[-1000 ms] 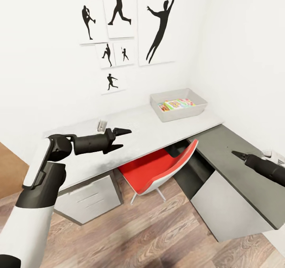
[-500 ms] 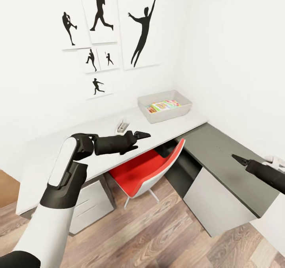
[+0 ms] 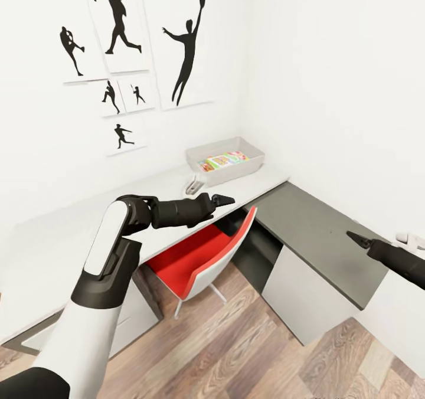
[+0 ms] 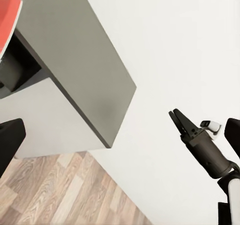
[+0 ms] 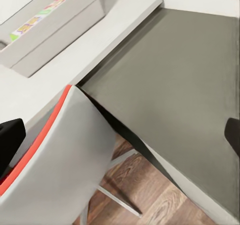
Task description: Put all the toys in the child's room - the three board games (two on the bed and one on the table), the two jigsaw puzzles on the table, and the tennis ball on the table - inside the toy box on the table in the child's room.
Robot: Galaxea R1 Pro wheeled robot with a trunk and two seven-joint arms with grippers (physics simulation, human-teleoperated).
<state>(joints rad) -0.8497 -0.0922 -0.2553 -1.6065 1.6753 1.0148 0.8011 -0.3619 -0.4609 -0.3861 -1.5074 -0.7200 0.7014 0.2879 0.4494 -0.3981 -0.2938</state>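
No readable words, numbers or brand names anywhere, colourful print on the board games lying in the toy box too small and blurred to make out, wall posters bearing black athlete silhouettes, no lettering

White walls meet in a corner, and black silhouette posters of players are hung on the left one. A red chair with a grey back is pushed under the tabletop, and the floor is laid in brown wood planks.
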